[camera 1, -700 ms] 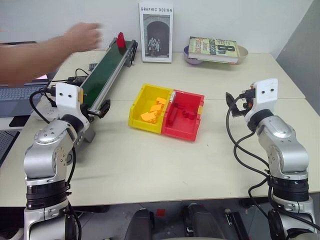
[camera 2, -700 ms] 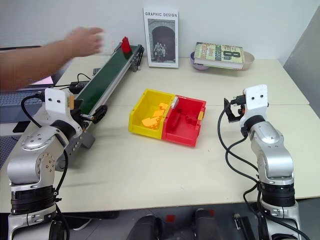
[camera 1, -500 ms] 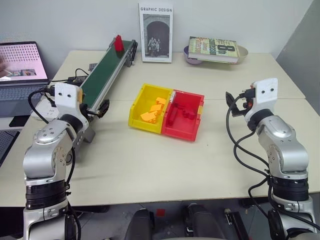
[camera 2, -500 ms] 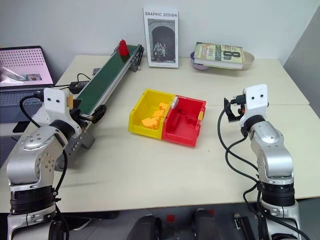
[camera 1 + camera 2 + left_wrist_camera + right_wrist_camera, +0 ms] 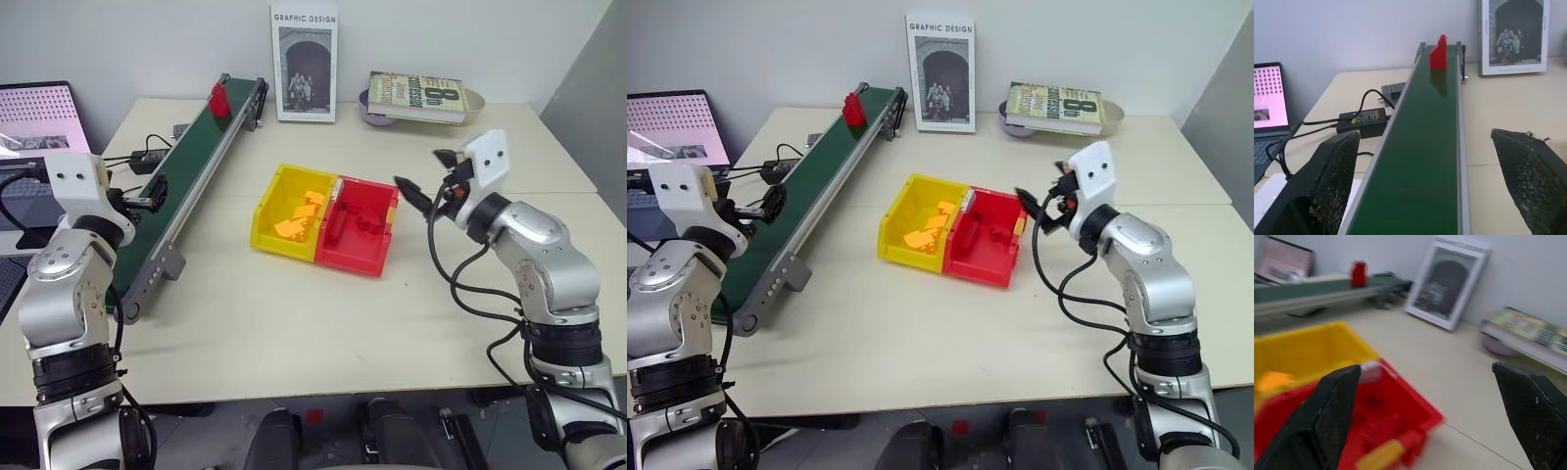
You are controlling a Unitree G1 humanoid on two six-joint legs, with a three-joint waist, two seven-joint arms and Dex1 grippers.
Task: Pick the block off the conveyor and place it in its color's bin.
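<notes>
The small red block [image 5: 217, 98] stands upright on the dark green conveyor [image 5: 186, 166] near its far end, and it is also seen straight ahead as the block [image 5: 1438, 51] in the left wrist view. My left gripper [image 5: 147, 193] hangs open over the belt's left edge about halfway along, pointing up the belt, far short of the block. The red bin [image 5: 361, 225] sits mid-table, joined to a yellow bin [image 5: 294, 211]. My right gripper [image 5: 423, 176] is open and empty just right of the red bin's far corner, pointing left.
The yellow bin holds yellow-orange blocks, and the red bin has a few red pieces inside. A laptop [image 5: 34, 117] and a power adapter [image 5: 147, 162] with cables lie left of the conveyor. At the back are a standing book [image 5: 305, 64] and a book on a bowl [image 5: 421, 95].
The person's arm has withdrawn from the conveyor's far end. The block has ridden a little nearer along the belt. My left gripper moved left; my right gripper swung left toward the red bin.
</notes>
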